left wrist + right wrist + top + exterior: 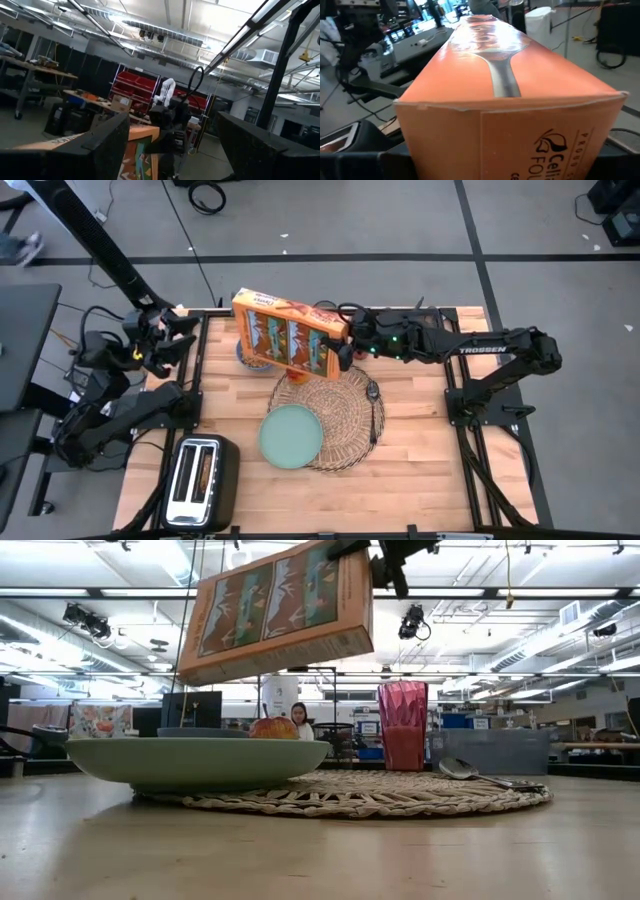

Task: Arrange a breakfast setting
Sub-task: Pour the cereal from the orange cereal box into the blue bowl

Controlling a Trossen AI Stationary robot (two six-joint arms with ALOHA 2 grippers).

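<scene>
Fingers of right gripper (345,348) clamped on orange cereal box (289,333), lifted tilted above back edge of wicker placemat (345,420). Left gripper (180,340) spread wide, empty, parked at table's left rear. On the mat: teal plate (291,436), spoon (374,408); red cup (403,726) and apple (273,727) behind (bowl mostly hidden by box). Toaster (202,480) front-left.

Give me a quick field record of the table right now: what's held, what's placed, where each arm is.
held: cereal box, tilted, in the air, by right gripper
left gripper: open, at the table's left edge, holding nothing
placemat: table centre
plate: overlapping the placemat's edge
spoon: on placemat
red cup: upright
apple: behind plate
toaster: near left corner
</scene>
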